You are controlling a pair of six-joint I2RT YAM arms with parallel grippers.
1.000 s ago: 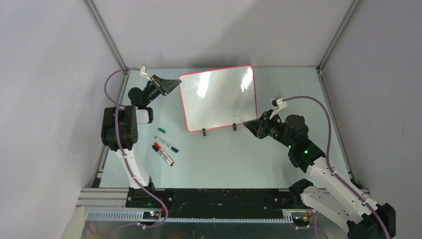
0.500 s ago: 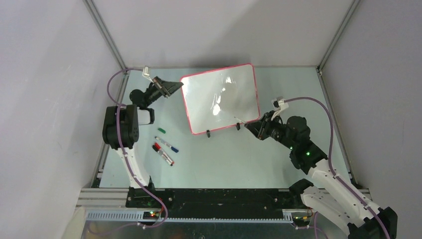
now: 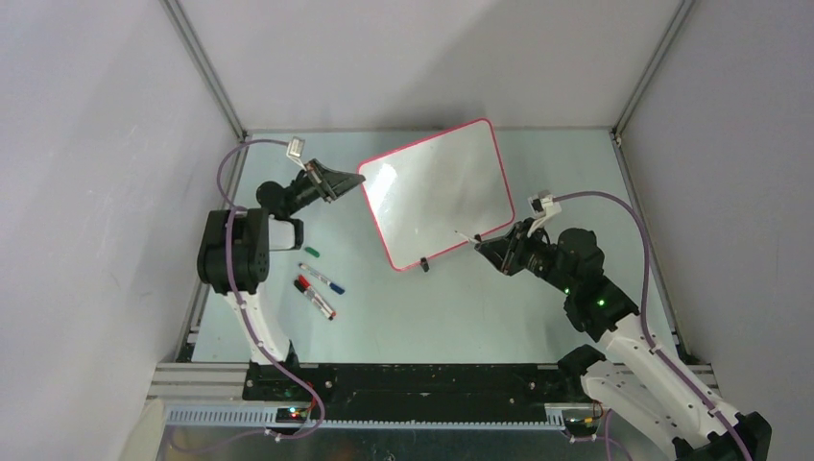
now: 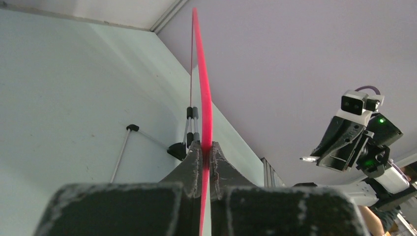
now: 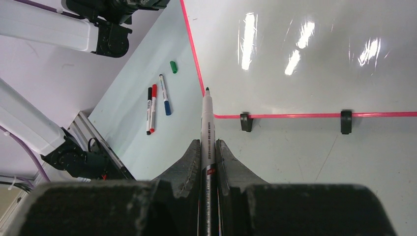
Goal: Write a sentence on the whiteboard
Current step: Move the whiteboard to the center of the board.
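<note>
The whiteboard stands propped at the far middle of the table, on two black clip feet. Your left gripper is clenched on its red-pink left rim. Your right gripper grasps an uncapped marker, its tip aimed at the board's near edge; you cannot tell whether it touches. A green cap, a blue-capped marker and a red-capped marker lie near-left of the board.
</note>
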